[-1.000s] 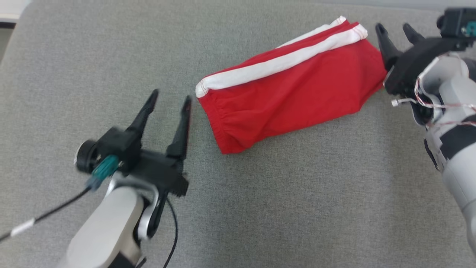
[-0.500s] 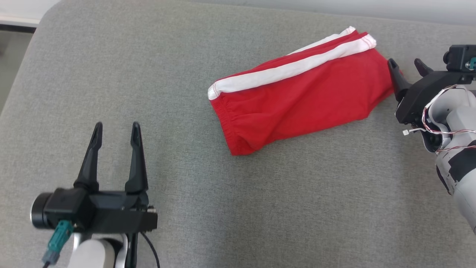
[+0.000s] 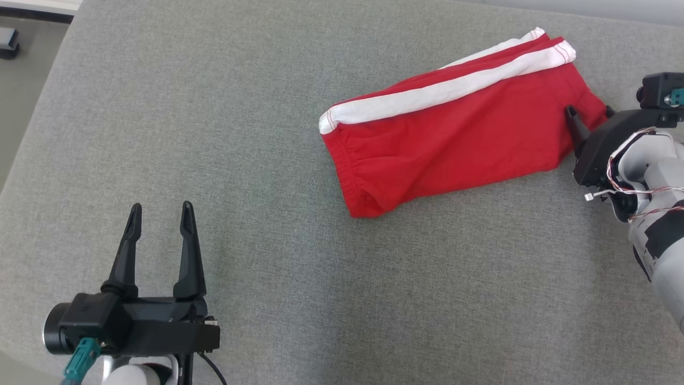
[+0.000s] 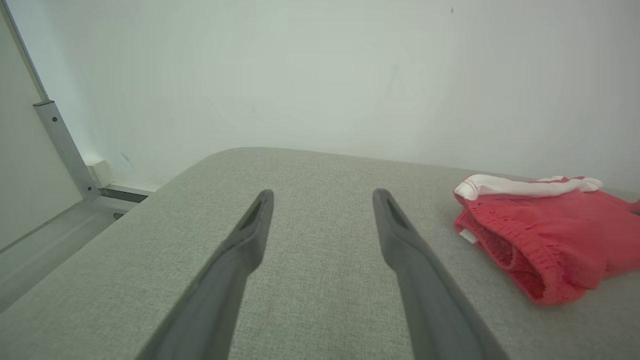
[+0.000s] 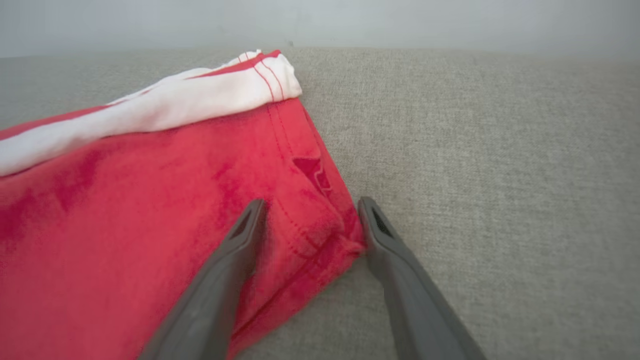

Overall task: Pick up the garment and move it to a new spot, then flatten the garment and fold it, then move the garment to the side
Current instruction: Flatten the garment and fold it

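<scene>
Because the right pincer (image 3: pixel 589 113) stands open across only the right-hand corner of the garment (image 3: pixel 449 139) in the head view, closing there could, I judge, catch just the top layer, and a lift would then pull the fold apart. The red shorts with a white side stripe lie folded lengthwise at the far right of the grey fabric surface (image 3: pixel 256 117). The left pincer (image 3: pixel 159 211) hangs wide open and empty at the near left, well apart from them. In the left wrist view, the elastic waistband end looks bunched and thick. In the right wrist view, the dark fingers (image 5: pixel 235 250) straddle the hemmed corner, one over cloth and one just beside it; so thin a bite might slip.
</scene>
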